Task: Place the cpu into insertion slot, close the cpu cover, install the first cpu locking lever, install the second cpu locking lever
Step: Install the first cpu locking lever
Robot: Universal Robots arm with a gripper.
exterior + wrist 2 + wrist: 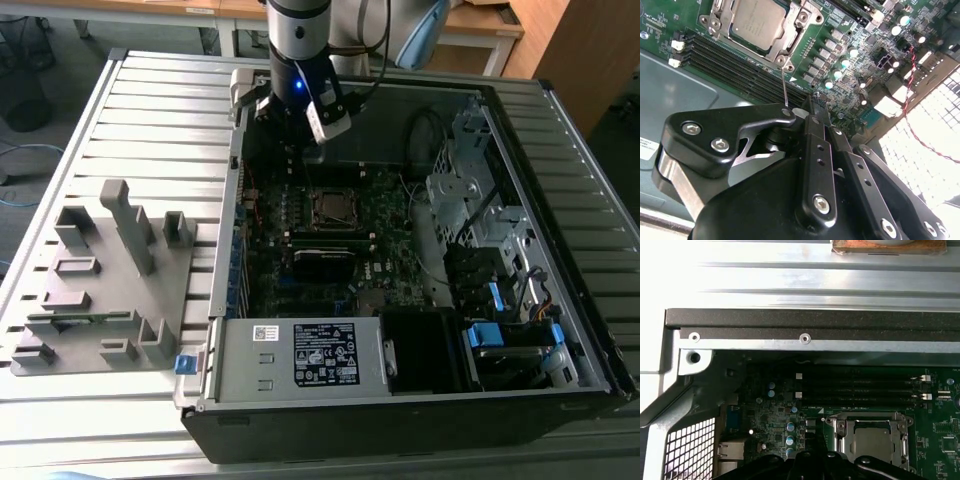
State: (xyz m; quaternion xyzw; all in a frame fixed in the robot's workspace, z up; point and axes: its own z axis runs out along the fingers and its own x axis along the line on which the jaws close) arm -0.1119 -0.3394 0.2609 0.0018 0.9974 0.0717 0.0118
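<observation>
The cpu (757,21) lies flat in the insertion slot (335,208) on the green board, its dull silver top showing. The cpu cover (790,42) lies down over it as a silvery frame; in the first wrist view the cpu (871,441) shows through the cover (867,417). A thin wire lever (784,85) stands up from the socket's corner. My gripper (809,104) hangs above the board beside the socket, fingers pressed together, with nothing seen between them. In the exterior view the gripper (288,138) is over the case's far corner on that view's left.
Long black memory slots (860,387) run beside the socket. The open case's metal wall (805,342) is close by. A power supply (300,355) fills the near side, and a drive cage (480,200) stands at the exterior view's right. A grey fixture (100,290) sits on the slatted table.
</observation>
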